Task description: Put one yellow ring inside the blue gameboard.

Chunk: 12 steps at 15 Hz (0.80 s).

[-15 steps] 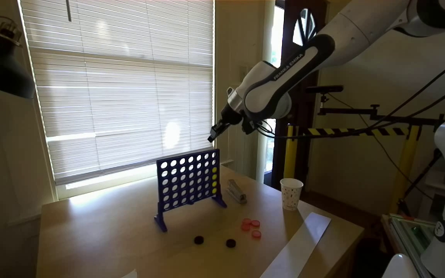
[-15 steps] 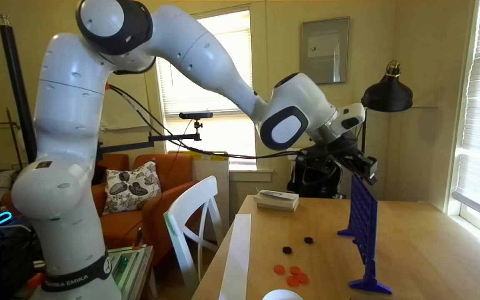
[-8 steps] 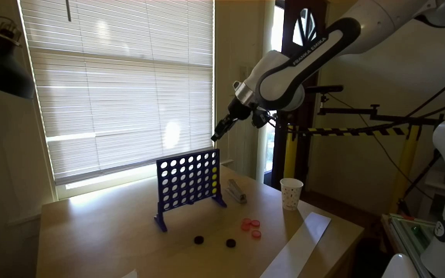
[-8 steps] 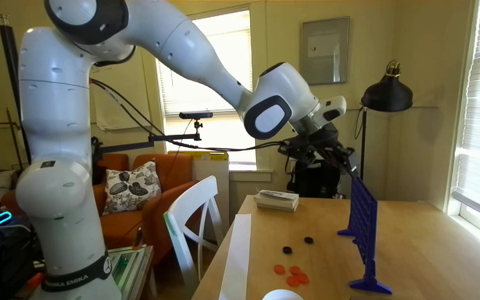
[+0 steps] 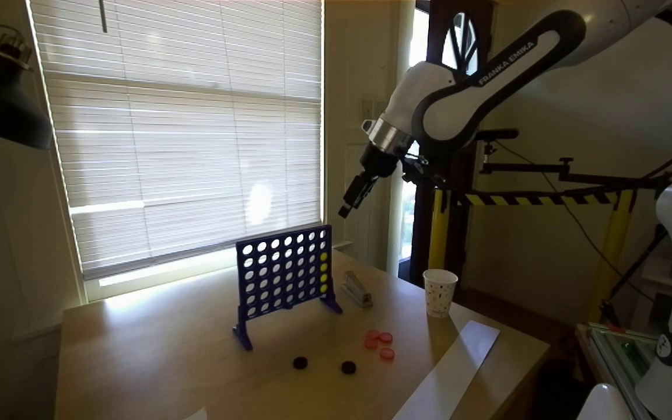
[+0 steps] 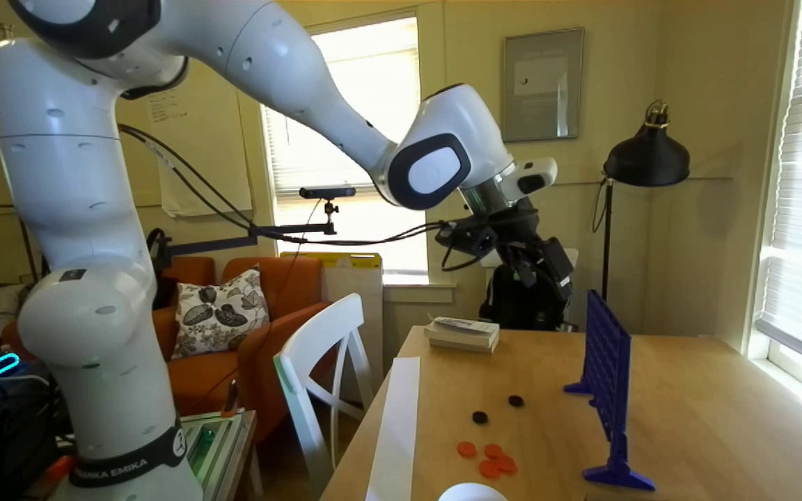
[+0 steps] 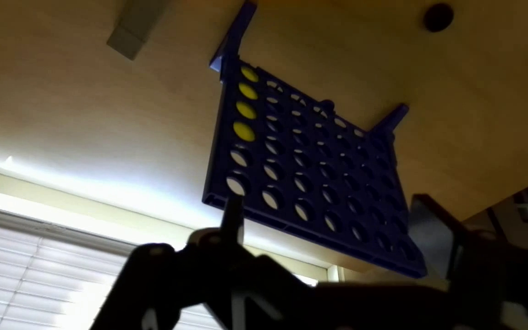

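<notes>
The blue gameboard stands upright on its feet on the table. It appears edge-on in an exterior view and tilted in the wrist view. Several yellow rings fill the lower holes of one end column; the top one has two see-through holes between it and the board's upper edge. No yellow ring shows outside the board. My gripper hangs above and just beyond that end, apart from the board. In the wrist view its fingers stand wide apart with nothing held between them, only the board visible beyond.
Red tokens and two dark tokens lie in front of the board. A stapler sits close to its yellow-filled end. A paper cup, a white strip and a book are also on the table.
My arm has drawn back from the board toward the robot's base, and the jaws have spread apart. The board, its yellow rings and the loose tokens look the same.
</notes>
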Available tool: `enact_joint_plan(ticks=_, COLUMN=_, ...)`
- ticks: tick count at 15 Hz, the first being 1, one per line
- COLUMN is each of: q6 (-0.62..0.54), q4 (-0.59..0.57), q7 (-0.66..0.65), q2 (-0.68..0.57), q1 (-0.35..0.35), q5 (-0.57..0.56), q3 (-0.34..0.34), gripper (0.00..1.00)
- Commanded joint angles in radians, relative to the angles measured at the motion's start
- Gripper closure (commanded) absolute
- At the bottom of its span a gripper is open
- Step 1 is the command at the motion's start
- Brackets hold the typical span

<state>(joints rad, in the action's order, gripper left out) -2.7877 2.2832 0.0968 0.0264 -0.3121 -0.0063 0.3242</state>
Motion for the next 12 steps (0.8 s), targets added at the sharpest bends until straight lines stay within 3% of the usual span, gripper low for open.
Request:
enact_joint_plan(ticks=1, q6=0.083, q4=0.070, q7=0.004, q2=0.092, q1=0.127, q5=0.024, q3=-0.165, gripper=0.00)
enact_joint_plan(ticks=5, q6=0.202, q4=0.092, q7=0.008, q2=0.125, q1=0.176, q5=0.088, q3=-0.248, gripper=0.00)
enact_joint_plan(ticks=12, q6=0.338, q4=0.107, q7=-0.064, q2=0.170, q1=0.236, q5=0.072, q3=-0.294, gripper=0.00)
